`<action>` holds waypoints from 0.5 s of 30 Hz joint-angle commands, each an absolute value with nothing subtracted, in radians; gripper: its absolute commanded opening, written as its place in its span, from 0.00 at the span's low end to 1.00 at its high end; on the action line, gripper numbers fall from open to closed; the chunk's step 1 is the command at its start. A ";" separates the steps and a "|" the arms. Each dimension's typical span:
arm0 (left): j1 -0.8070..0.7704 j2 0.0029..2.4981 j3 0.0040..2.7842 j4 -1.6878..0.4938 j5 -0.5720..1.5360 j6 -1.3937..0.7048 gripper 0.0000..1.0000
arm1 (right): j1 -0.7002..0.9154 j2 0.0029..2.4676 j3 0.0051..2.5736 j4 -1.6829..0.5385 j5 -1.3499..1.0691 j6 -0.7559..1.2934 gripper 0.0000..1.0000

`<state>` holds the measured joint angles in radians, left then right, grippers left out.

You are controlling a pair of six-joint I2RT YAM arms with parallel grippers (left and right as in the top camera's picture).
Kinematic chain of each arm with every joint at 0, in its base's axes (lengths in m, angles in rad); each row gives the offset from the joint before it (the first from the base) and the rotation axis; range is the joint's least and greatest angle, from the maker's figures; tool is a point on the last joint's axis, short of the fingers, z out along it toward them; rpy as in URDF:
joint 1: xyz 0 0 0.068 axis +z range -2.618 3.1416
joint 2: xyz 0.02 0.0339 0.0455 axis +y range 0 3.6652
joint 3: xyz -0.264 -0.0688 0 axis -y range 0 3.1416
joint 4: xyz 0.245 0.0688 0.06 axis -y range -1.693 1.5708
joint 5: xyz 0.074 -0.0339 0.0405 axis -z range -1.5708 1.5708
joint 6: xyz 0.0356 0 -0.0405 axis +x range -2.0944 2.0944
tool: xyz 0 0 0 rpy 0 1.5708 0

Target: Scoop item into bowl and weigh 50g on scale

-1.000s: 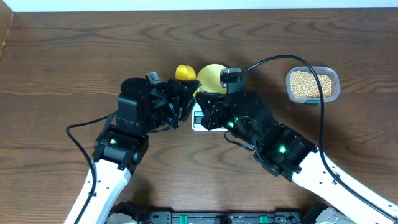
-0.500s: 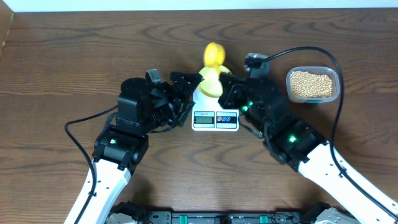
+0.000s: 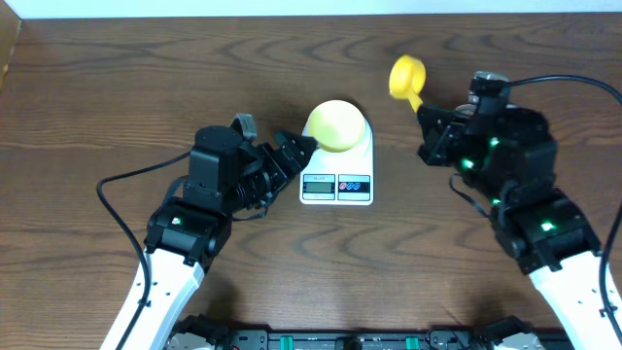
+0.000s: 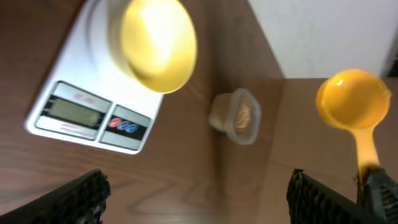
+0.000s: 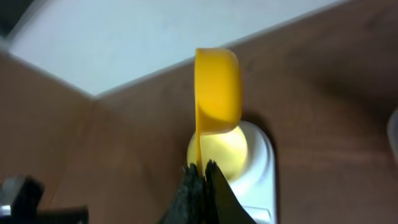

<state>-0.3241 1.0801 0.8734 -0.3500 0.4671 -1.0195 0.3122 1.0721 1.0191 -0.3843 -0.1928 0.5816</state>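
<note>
The pale yellow bowl [image 3: 336,124] stands on the back of the white scale [image 3: 336,183] and looks empty. My left gripper [image 3: 270,137] is open just left of the scale, with nothing between its fingers [image 4: 79,196]. From that wrist I see the bowl [image 4: 155,43], the scale [image 4: 87,112] and the beans [image 4: 243,116] in a clear tub. My right gripper [image 3: 428,109] is shut on the handle of a bright yellow scoop [image 3: 404,75], held up to the right of the bowl. In the right wrist view the scoop [image 5: 217,84] stands on edge above the bowl [image 5: 227,152].
The clear tub [image 4: 235,117] lies beyond the scale; in the overhead view my right arm [image 3: 505,165] hides it. Black cables [image 3: 126,194] trail from both arms over the wooden table [image 3: 117,78]. A white wall [image 5: 124,37] borders the table's far edge.
My right arm swung the scoop from over the bowl up and away to the right. The left gripper opened and drew back a little, leaving the bowl uncovered on the scale.
</note>
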 commanded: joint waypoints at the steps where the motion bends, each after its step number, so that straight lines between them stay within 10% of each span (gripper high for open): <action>1: -0.326 1.081 0.868 -0.387 0.451 -0.984 0.93 | 0.246 1.072 1.036 -0.463 -0.427 0.515 0.01; 10: -0.326 1.084 0.868 -0.464 0.453 -0.984 0.93 | 0.237 1.071 1.036 -0.543 -0.556 0.626 0.01; 15: -0.326 1.084 0.868 -0.471 0.490 -0.983 0.43 | 0.223 1.071 1.036 -0.538 -0.562 0.868 0.01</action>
<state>-0.3241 1.0809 0.8734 -0.4648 0.4667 -0.9974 0.2405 1.0733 1.0199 -0.5415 -0.5327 0.7113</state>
